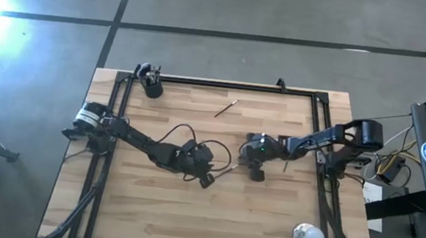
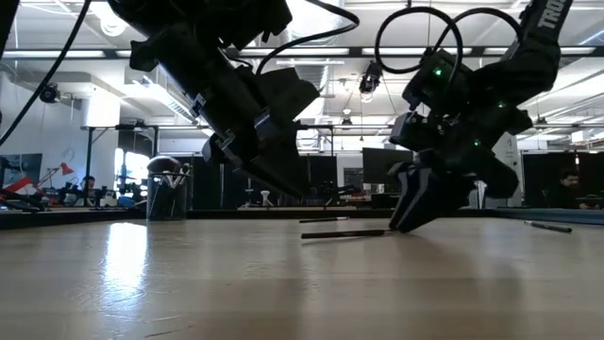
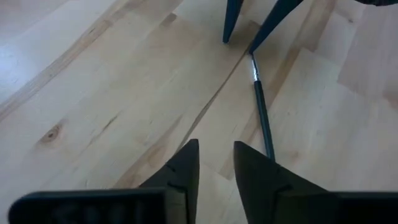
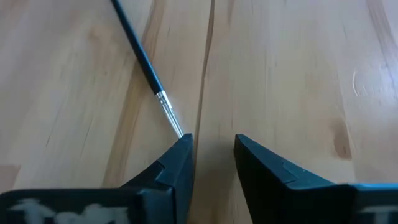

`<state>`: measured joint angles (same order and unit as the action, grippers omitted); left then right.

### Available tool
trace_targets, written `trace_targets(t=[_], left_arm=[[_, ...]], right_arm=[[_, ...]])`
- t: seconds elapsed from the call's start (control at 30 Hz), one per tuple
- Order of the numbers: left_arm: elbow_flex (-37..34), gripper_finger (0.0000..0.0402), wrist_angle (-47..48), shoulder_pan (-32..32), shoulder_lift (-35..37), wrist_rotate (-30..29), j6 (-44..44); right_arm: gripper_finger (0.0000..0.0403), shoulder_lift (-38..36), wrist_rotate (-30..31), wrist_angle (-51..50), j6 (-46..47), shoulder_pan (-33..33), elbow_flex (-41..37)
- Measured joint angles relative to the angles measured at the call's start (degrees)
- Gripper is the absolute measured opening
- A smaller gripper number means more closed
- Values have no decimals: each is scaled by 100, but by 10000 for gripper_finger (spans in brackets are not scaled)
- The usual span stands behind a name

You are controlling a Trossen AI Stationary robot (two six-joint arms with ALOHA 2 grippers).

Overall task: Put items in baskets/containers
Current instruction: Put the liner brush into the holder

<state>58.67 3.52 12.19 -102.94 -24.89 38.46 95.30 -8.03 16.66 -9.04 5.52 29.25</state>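
Note:
A slim dark brush (image 1: 227, 170) with a silver ferrule lies flat on the wooden table between my two grippers; it also shows in the left wrist view (image 3: 261, 106) and the right wrist view (image 4: 140, 50). My right gripper (image 4: 213, 146) is open, its fingertips down at the table by the brush's bristle end. My left gripper (image 3: 216, 158) is slightly open and empty, above the table beside the brush's handle end. The black cup (image 1: 151, 87) stands at the far left corner with brushes in it. My right gripper has the tip of one finger (image 4: 181, 140) at the brush's bristle end (image 4: 169, 115), just past the ferrule; the bristles are hidden under that finger. Nothing is between the two fingers. The fingers slant down from the table's right. The brush lies flat on the table.
Another brush (image 1: 226, 108) lies toward the far edge, and a small one (image 1: 287, 166) lies right of my right gripper. A shiny silver round object (image 1: 308, 236) sits at the near right corner. A black frame (image 1: 224, 84) borders the table.

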Motion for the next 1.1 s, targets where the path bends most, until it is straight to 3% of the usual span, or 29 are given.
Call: trace_targets(t=[0.47,0.93,1.1], left_arm=[[-63,97,12,-2,0,335,73],[59,97,8,0,0,692,373],[54,97,418,-8,0,682,254]], right_arm=[[12,-10,-105,-88,-272,-165,112],[8,-209,-127,1,-36,-388,79],[8,-160,-120,88,-40,-422,79]])
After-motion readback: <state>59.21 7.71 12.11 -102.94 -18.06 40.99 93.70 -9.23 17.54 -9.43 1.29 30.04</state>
